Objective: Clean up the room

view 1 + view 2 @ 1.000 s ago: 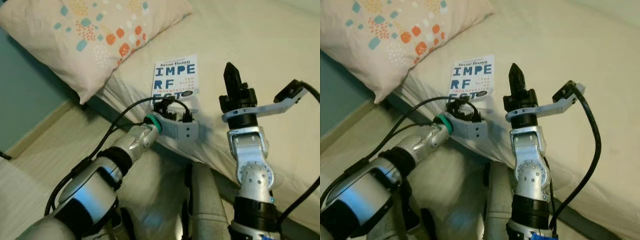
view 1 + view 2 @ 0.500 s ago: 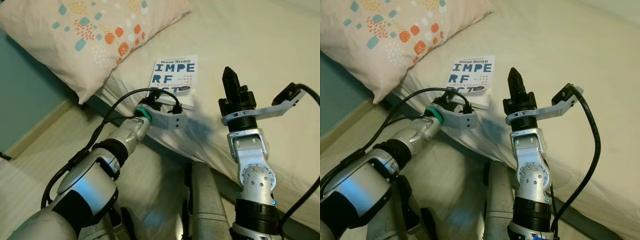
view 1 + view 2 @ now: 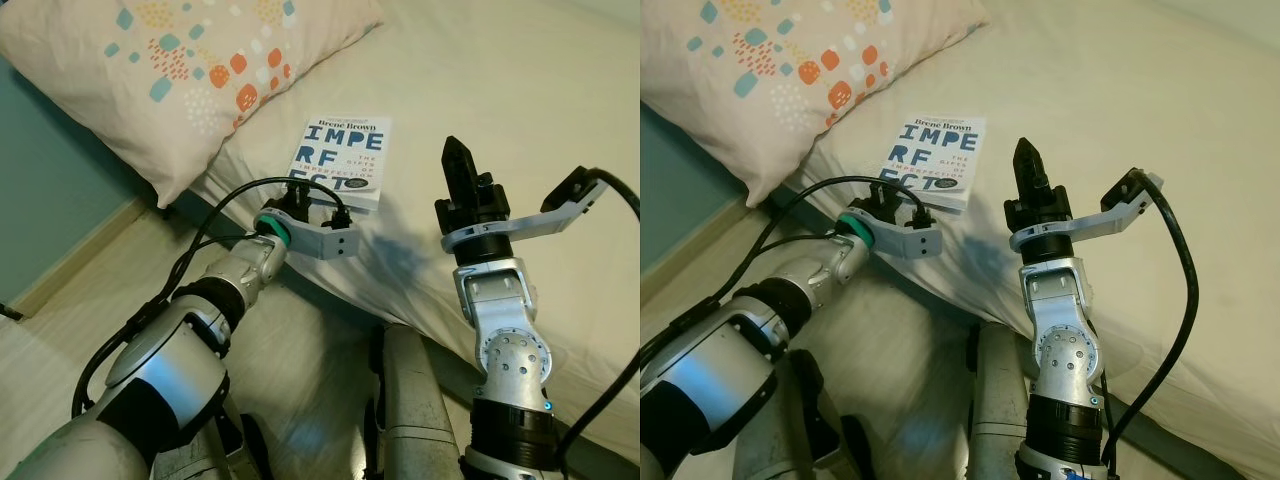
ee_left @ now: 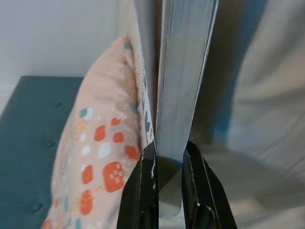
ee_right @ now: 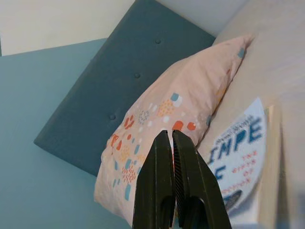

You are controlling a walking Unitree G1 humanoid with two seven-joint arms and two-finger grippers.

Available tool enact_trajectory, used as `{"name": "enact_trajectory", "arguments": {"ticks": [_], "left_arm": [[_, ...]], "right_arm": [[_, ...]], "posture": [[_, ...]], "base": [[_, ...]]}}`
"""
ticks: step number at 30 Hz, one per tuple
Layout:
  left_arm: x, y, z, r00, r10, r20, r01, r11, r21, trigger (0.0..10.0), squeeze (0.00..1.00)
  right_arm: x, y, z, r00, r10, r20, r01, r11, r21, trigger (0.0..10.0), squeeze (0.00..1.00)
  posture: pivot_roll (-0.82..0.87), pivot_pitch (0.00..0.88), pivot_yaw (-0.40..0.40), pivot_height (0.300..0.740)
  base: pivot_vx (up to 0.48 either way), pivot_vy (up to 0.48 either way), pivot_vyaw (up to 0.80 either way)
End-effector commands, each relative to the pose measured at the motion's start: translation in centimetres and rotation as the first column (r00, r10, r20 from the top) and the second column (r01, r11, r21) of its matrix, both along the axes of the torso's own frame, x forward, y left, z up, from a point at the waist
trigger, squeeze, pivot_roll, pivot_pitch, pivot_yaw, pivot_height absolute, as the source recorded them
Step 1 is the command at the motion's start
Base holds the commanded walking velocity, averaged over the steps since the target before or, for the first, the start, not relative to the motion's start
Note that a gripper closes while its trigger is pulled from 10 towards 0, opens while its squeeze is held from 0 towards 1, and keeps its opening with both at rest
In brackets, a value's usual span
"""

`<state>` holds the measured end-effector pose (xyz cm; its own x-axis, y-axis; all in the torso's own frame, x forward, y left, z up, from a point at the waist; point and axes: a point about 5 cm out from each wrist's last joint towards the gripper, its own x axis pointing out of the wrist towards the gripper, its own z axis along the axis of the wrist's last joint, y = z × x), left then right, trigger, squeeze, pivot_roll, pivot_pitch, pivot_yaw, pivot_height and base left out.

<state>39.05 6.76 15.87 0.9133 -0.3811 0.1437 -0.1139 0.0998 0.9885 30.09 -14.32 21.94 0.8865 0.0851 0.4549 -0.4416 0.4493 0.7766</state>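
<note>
Starting at the far left: teal wall (image 3: 40, 190) running down to pale floor (image 3: 110, 280), a strip of open floor lying between wall and bed edge. One pillow (image 3: 190, 70), peach with orange and teal spots, overhanging the corner of the bed (image 3: 520, 90) and leaning toward a dark blue headboard (image 5: 124, 90).

Moving right: left arm reaching in low from the floor side, left gripper (image 3: 892, 195) holding the one book (image 3: 340, 160) by its near edge, up off the sheet. In the left wrist view, two black fingers (image 4: 138, 191) pinching the book's near edge, page block squeezed between them. Book held just beside the pillow's lower corner, close to the mattress edge, white cover with big blue letters facing up. Black cable looping over the left wrist.

Further right: right gripper (image 3: 457, 165) standing upright above the sheet, just right of the book and not touching it. In the right wrist view, its fingers (image 5: 159, 181) pressing together, nothing between them. Broad stretch of bare cream sheet spreading away to the right and beyond, lightly wrinkled.

Counting up: one book, one pillow, two grippers.
</note>
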Motion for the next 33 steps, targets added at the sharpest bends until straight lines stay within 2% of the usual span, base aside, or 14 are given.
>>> {"name": "enact_trajectory", "arguments": {"ticks": [1, 2, 3, 4, 5, 6, 9, 13, 16, 19, 23, 25, 29, 33], "left_arm": [[0.4, 0.0, 1.4, 0.997, 0.006, 0.072, -0.006, 1.0, -0.007, 0.0, 0.0], [0.6, 0.1, 2.1, 0.993, 0.013, 0.114, -0.013, 1.0, 0.001, 0.0, 0.0], [0.6, 0.1, 2.1, 0.993, 0.013, 0.114, -0.013, 1.0, 0.001, 0.0, 0.0], [0.8, 0.2, 2.8, 0.988, 0.011, 0.152, -0.015, 1.0, 0.022, 2.1, 0.0], [0.9, 0.3, 3.3, 0.983, 0.007, 0.181, -0.015, 0.999, 0.041, 10.0, 0.0], [1.1, 0.0, 4.2, 0.972, -0.024, 0.233, 0.005, 0.997, 0.081, 10.0, 0.0], [1.1, -0.5, 4.9, 0.962, -0.061, 0.265, 0.031, 0.993, 0.114, 10.0, 0.0], [1.2, -1.1, 5.8, 0.95, -0.103, 0.294, 0.055, 0.985, 0.165, 10.0, 0.0], [1.3, -1.5, 7.0, 0.936, -0.153, 0.317, 0.073, 0.965, 0.25, 10.0, 0.0], [1.5, -1.6, 7.7, 0.931, -0.17, 0.324, 0.071, 0.952, 0.296, 10.0, 0.0], [1.7, -1.3, 8.0, 0.932, -0.166, 0.321, 0.057, 0.945, 0.322, 10.0, 0.0], [2.0, -0.5, 8.1, 0.943, -0.137, 0.303, 0.022, 0.935, 0.355, 10.0, 0.0], [2.1, 0.0, 8.0, 0.952, -0.114, 0.284, 0.003, 0.932, 0.363, 10.0, 0.0], [2.3, 1.5, 7.3, 0.965, -0.074, 0.253, -0.026, 0.928, 0.372, 10.0, 0.0]], "right_arm": [[-0.2, 0.0, -0.5, 1.0, 0.001, -0.024, -0.001, 1.0, 0.003, 10.0, 0.0], [-0.3, 0.1, -0.5, 1.0, 0.001, -0.025, -0.001, 1.0, 0.003, 10.0, 0.0], [-0.3, 0.1, -0.5, 1.0, 0.001, -0.025, -0.001, 1.0, 0.003, 10.0, 0.0], [-0.4, 0.2, -0.4, 1.0, 0.001, -0.024, -0.001, 1.0, 0.001, 10.0, 0.0], [-0.5, 0.2, -0.3, 1.0, 0.001, -0.024, -0.001, 1.0, 0.0, 10.0, 0.0], [-0.7, 0.2, -0.3, 1.0, -0.003, -0.023, 0.002, 1.0, -0.006, 10.0, 0.0], [-0.9, 0.2, -0.2, 1.0, -0.007, -0.022, 0.007, 1.0, -0.009, 10.0, 0.0], [-1.1, 0.3, 0.1, 1.0, -0.012, -0.017, 0.012, 1.0, -0.012, 10.0, 0.0], [-1.6, 0.5, 0.6, 1.0, -0.024, -0.006, 0.024, 1.0, -0.019, 10.0, 0.0], [-2.0, 0.5, 0.9, 0.999, -0.041, -0.003, 0.041, 0.999, -0.021, 10.0, 0.0], [-2.4, 0.4, 1.0, 0.999, -0.052, -0.002, 0.052, 0.998, -0.02, 10.0, 0.0], [-3.0, 0.2, 1.1, 0.998, -0.07, -0.008, 0.069, 0.997, -0.025, 10.0, 0.0], [-3.3, 0.0, 1.0, 0.997, -0.081, -0.015, 0.081, 0.996, -0.026, 10.0, 0.0], [-3.5, -0.3, 0.7, 0.995, -0.092, -0.03, 0.091, 0.996, -0.025, 10.0, 0.0]], "posture": [[-0.19, 0.224, 0.071, 0.471], [-0.2, 0.233, 0.075, 0.471], [-0.2, 0.233, 0.075, 0.471], [-0.22, 0.242, 0.079, 0.471], [-0.22, 0.244, 0.081, 0.471], [-0.24, 0.253, 0.088, 0.471], [-0.26, 0.267, 0.096, 0.471], [-0.28, 0.284, 0.11, 0.471], [-0.32, 0.308, 0.129, 0.471], [-0.36, 0.333, 0.147, 0.471], [-0.37, 0.34, 0.149, 0.471], [-0.38, 0.359, 0.155, 0.471], [-0.38, 0.362, 0.153, 0.471], [-0.38, 0.36, 0.144, 0.471]], "base": [[0.0, 0.0, 0.0], [0.0, 0.0, 0.0], [0.0, 0.0, 0.0], [0.0, 0.0, 0.0], [0.0, 0.0, 0.0], [0.0, 0.0, 0.0], [0.0, 0.0, 0.0], [0.0, 0.0, 0.0], [0.0, 0.0, 0.0], [0.0, 0.0, 0.0], [0.0, 0.0, 0.0], [0.0, 0.0, 0.0], [0.0, 0.0, 0.0], [0.0, 0.0, 0.0]]}}
